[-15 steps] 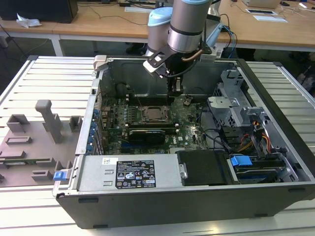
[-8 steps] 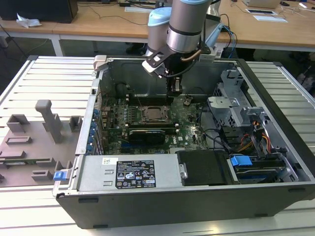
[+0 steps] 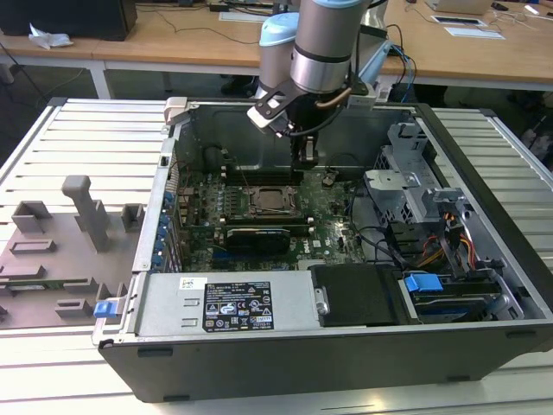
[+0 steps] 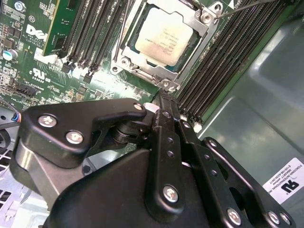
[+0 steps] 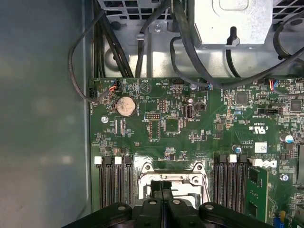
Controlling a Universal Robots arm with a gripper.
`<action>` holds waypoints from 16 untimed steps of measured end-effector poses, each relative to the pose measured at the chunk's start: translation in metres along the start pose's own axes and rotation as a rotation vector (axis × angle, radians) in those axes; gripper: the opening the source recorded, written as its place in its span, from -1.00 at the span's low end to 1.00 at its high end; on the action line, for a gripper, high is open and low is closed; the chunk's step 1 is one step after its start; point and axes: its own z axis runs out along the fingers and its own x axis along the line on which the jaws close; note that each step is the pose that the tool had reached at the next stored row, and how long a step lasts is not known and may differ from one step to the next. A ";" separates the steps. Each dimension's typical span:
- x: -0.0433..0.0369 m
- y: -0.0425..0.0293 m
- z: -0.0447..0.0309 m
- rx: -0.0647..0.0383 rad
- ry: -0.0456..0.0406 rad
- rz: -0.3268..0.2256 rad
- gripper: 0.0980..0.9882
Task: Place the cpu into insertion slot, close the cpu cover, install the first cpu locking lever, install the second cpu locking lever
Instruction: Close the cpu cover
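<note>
In the first wrist view the black body of the tool (image 5: 161, 186) hides the near part of the insertion slot (image 5: 142, 172). The tool's fingers are pressed together, gripping nothing. Just beyond the tips, not touching them, the cpu (image 4: 164, 35) sits in the slot; in the exterior view it lies at about seven o'clock from the tool. Its pale silver-beige top lies flat, framed by the silver cpu cover (image 4: 195, 38) folded down over its edges. Farther on, a thin metal rod (image 4: 247, 4) is cut off.

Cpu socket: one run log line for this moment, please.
cpu: in socket | cover: down over it | gripper: shut, near socket
</note>
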 end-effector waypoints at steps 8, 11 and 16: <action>-0.0001 -0.0033 0.0025 0.000 0.0001 0.000 -0.98; -0.0001 -0.0037 0.0045 0.000 0.0000 0.000 -0.98; -0.0002 -0.0059 0.0068 0.000 -0.0002 0.000 -0.98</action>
